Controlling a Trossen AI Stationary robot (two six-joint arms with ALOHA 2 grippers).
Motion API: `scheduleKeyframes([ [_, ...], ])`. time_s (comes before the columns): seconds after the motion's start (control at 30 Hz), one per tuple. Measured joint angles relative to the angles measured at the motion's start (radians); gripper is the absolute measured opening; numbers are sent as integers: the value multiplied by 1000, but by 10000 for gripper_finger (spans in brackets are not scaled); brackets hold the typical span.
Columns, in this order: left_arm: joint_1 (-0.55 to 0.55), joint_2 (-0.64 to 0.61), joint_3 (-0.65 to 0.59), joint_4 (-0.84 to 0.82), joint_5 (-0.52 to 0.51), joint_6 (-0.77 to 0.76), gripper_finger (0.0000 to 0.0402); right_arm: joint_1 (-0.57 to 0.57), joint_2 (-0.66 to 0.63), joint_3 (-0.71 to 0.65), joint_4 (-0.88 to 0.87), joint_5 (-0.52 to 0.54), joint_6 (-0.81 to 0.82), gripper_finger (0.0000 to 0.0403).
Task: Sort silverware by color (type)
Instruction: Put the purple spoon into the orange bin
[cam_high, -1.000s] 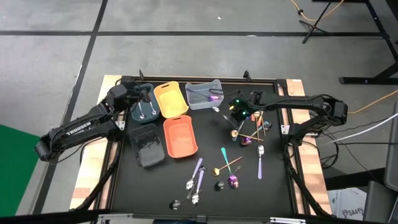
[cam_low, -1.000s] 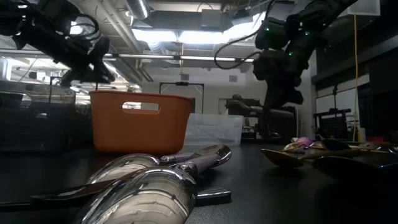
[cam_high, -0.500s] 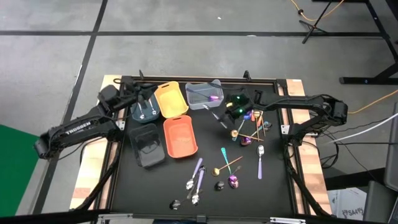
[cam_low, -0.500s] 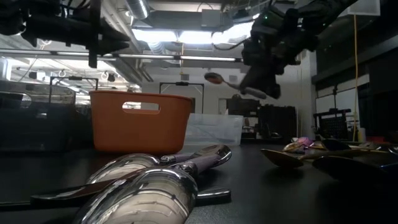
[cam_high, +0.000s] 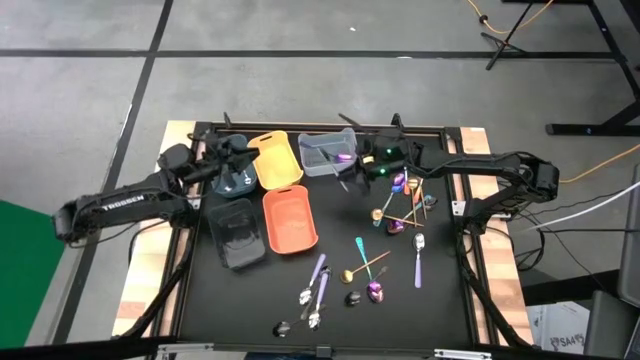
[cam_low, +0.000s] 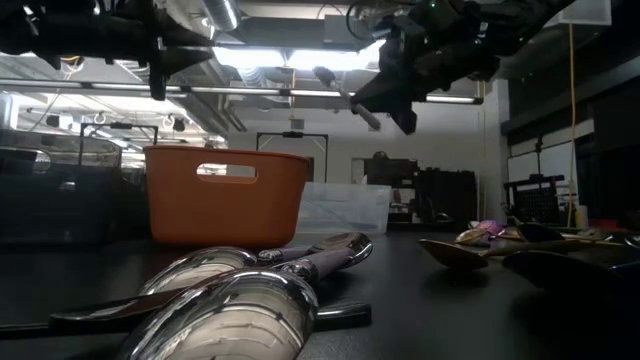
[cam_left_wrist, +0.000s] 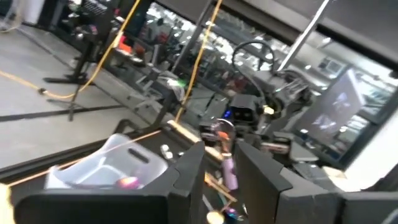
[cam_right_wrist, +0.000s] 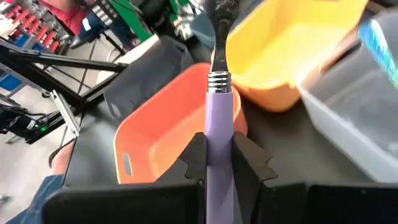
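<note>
Nearest the table's front edge, well in front of the orange bin (cam_high: 289, 220): a cluster of silver and lilac-handled spoons (cam_high: 314, 288), lying flat on the black mat. Slightly farther, right of that bin: a teal piece crossed with a gold spoon (cam_high: 362, 262), a lone silver spoon (cam_high: 419, 256), then a mixed pile of gold, purple and orange-red silverware (cam_high: 404, 208). Left of the orange bin, touching it: a black bin (cam_high: 236, 233). Behind the orange bin, in a row: a dark bin (cam_high: 234, 176) holding silver pieces, a yellow bin (cam_high: 275, 159), a clear bin (cam_high: 328, 152) with a purple spoon inside. Raised above the mat, right of and behind the orange bin, near the clear bin's corner: the right gripper (cam_right_wrist: 216, 160), fingers clamped tight on the lilac handle of a spoon (cam_right_wrist: 217, 93), silver end pointing away from the wrist. Over the dark bin, behind and left of the orange bin: the left gripper (cam_left_wrist: 219, 165), fingers parted, nothing between them.
</note>
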Motion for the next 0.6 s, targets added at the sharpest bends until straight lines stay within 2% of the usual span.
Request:
scheduleKeyframes([
  [0.17,-49,25,0,48,0,11,90,0,0,0,70,0,-29,35],
  [0.3,-89,67,0,92,-1,36,111,0,0,0,100,0,-31,35],
  [0.6,-161,237,0,266,-7,57,159,38,0,0,169,0,-31,35],
])
